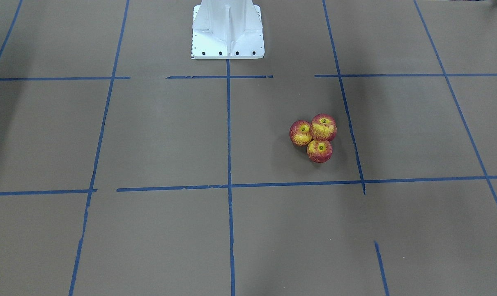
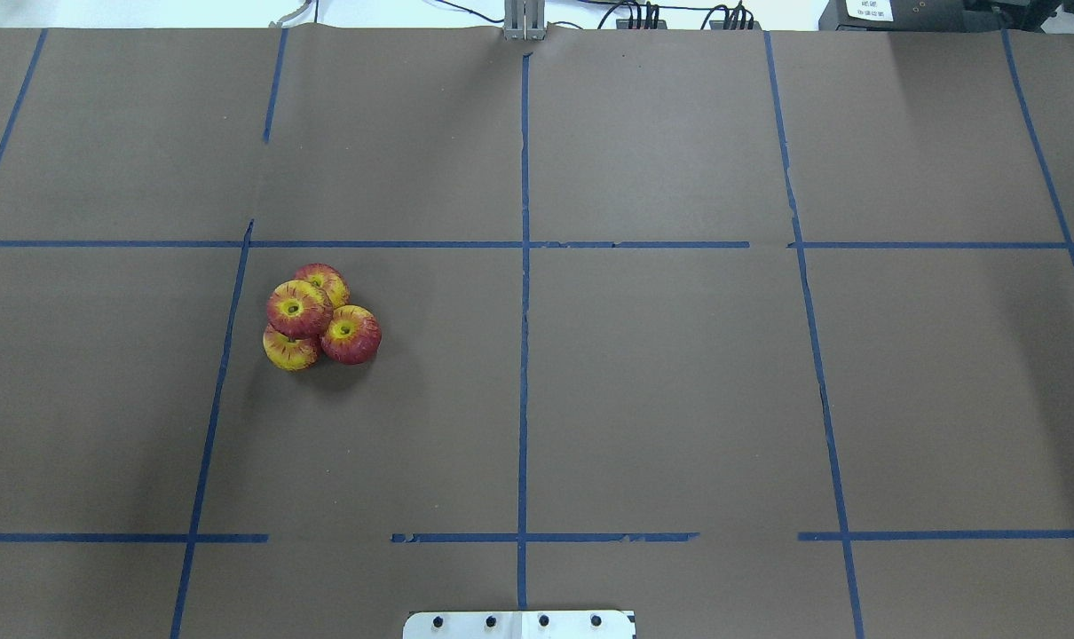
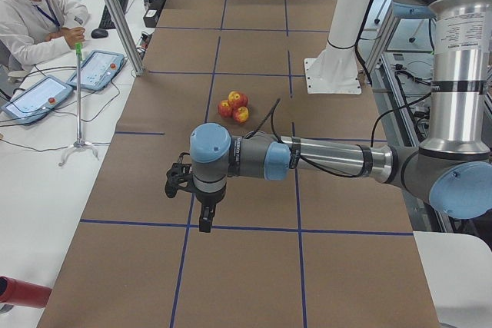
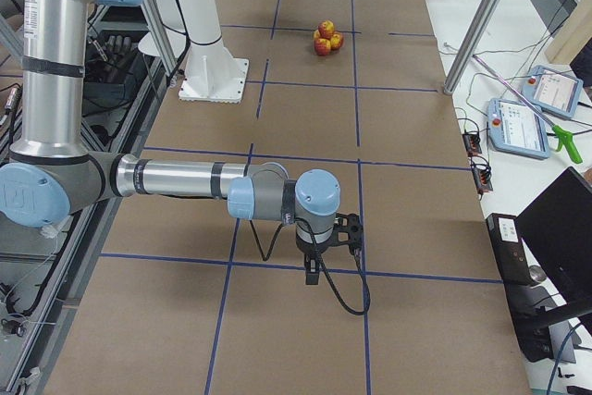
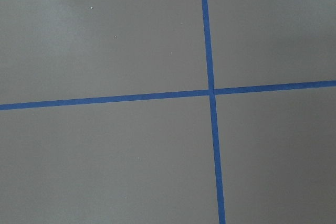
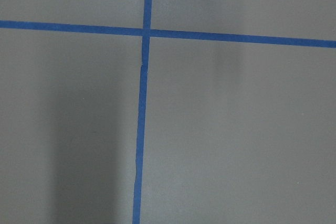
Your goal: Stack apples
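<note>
Four apples sit in one tight cluster on the brown table [image 2: 679, 373]. Three are at the base and one apple [image 2: 298, 308] rests on top of them. In the front-facing view the top apple [image 1: 323, 127] and two base apples [image 1: 300, 132] [image 1: 319, 151] show. The cluster also shows in the left view [image 3: 234, 105] and the right view [image 4: 326, 37]. My left gripper [image 3: 204, 223] hangs far from the apples, near the table's left end. My right gripper [image 4: 312, 275] hangs near the table's right end. Both show only in side views, so I cannot tell whether they are open or shut.
Blue tape lines [image 2: 524, 355] grid the table. The white robot pedestal [image 1: 228, 37] stands at the robot's edge. An operator [image 3: 31, 13] sits beside tablets [image 3: 96, 71] and a stick on a stand [image 3: 78, 97]. Metal posts [image 3: 115, 13] [image 4: 481, 25] stand along the far edge.
</note>
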